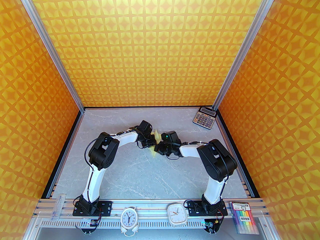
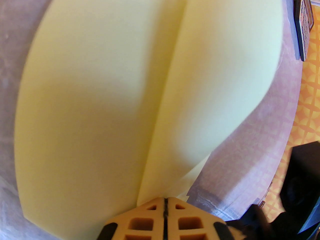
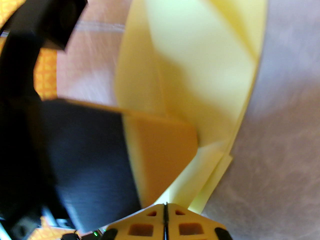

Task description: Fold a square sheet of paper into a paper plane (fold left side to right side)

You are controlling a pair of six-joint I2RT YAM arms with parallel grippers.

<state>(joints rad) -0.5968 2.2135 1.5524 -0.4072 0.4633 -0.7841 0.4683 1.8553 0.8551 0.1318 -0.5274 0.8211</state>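
Observation:
The sheet of paper [image 1: 156, 134] is pale yellow, partly folded, and held up off the grey table [image 1: 150, 179] between both arms at the middle. In the left wrist view the paper [image 2: 87, 84] bows into two curved halves along a centre crease, and my left gripper [image 2: 165, 204] is shut on its lower edge. In the right wrist view the paper [image 3: 200, 71] shows several layered flaps, with my right gripper [image 3: 165, 206] shut on its bottom corner. The left gripper's orange finger [image 3: 162, 149] presses the paper just beside it. From above, the left gripper [image 1: 153, 141] and right gripper [image 1: 158, 149] almost touch.
A grey calculator [image 1: 204, 117] lies at the table's far right corner, also visible as the calculator [image 2: 303, 21]. Two white clocks [image 1: 128, 220] [image 1: 177, 214] and a pack of coloured markers [image 1: 244, 217] sit on the near rail. Orange patterned walls enclose three sides.

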